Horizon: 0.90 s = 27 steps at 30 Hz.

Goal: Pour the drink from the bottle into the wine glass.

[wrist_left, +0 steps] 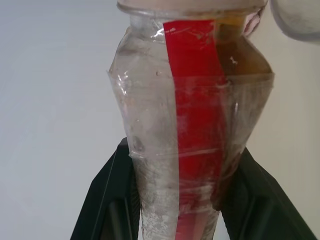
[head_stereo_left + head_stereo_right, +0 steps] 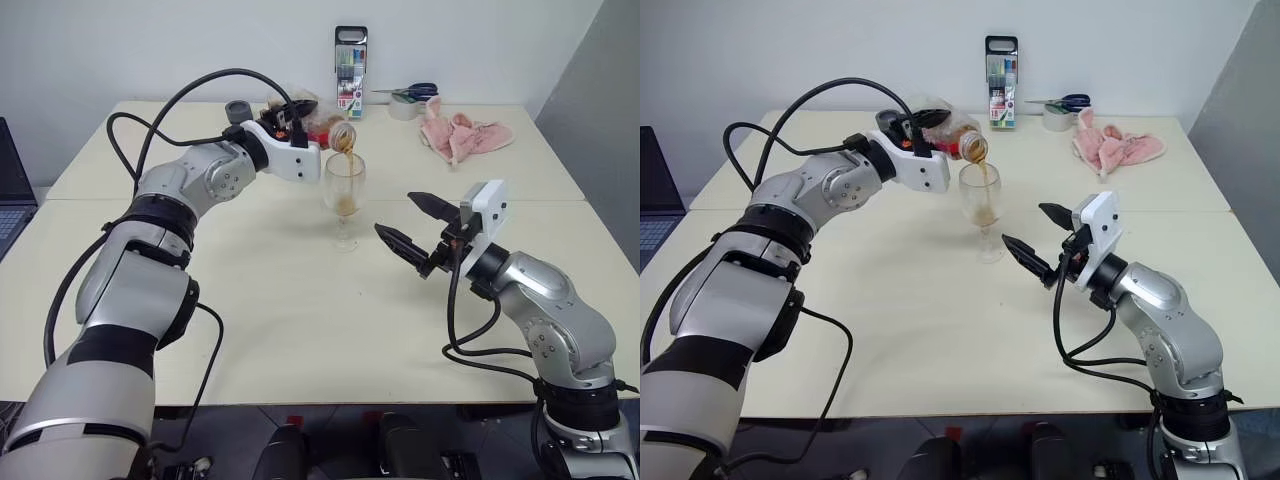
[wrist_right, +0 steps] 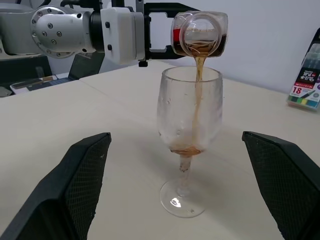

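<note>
My left gripper [image 2: 297, 112] is shut on the bottle [image 2: 952, 127], a clear plastic one with a red label strip [image 1: 195, 115], tipped on its side with its open mouth over the wine glass [image 2: 344, 196]. A thin amber stream of the drink [image 3: 198, 85] falls into the bowl, and a shallow pool lies at its bottom [image 3: 187, 149]. The glass stands upright mid-table. My right gripper [image 2: 410, 225] hangs open just right of the glass, its two black fingers [image 3: 80, 175] spread wide on either side of it in the right wrist view, touching nothing.
At the table's far edge stand a marker-pen case [image 2: 351, 60], a tape roll [image 2: 404, 108] with scissors [image 2: 415, 91], and a crumpled pink cloth [image 2: 460, 134]. A grey cap-like object [image 2: 238, 109] sits behind my left arm. A laptop [image 2: 12, 190] lies at the far left.
</note>
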{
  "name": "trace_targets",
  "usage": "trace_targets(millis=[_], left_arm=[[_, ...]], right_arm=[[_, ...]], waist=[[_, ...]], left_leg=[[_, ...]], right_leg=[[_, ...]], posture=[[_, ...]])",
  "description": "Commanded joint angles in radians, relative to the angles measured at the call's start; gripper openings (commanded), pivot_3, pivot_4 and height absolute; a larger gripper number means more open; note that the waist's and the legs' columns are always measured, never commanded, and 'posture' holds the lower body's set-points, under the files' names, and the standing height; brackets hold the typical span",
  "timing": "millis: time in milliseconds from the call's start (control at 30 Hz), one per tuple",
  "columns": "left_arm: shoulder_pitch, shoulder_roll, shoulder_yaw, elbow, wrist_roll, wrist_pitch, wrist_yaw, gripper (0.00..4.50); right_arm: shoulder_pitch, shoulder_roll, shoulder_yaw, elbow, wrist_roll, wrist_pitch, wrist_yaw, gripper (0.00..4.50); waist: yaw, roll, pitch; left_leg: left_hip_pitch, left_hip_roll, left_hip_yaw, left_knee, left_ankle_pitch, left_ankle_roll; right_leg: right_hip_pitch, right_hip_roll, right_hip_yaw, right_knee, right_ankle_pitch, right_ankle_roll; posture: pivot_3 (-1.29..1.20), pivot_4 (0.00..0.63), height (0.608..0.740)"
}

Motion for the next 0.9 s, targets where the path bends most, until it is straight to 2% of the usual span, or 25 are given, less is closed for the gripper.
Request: trace_targets(millis=[33,900], left_arm=[[-0.053,0.029,0.003,-0.003,0.001,0.001,0.029,1.67],[-0.074,0.045,-0.036,0.016,0.042,-0.005,0.09,1.67]], right_arm=[[-0.016,-0.005,-0.032,-0.046,0.021,-0.025,-0.002,4.5],[-0.026,-0.005,-0.015,-0.04,0.006,-0.054,-0.005,4.5]], waist=[[0.0,0.0,0.0],[0.0,0.0,0.0]], left_leg=[[0.0,0.0,0.0,0.0,0.0,0.0],[0.0,0.0,0.0,0.0,0.0,0.0]], right_leg=[[0.0,0.0,0.0,0.0,0.0,0.0],[0.0,0.0,0.0,0.0,0.0,0.0]], posture=[[0.0,0.15,0.74],[0.0,0.15,0.74]])
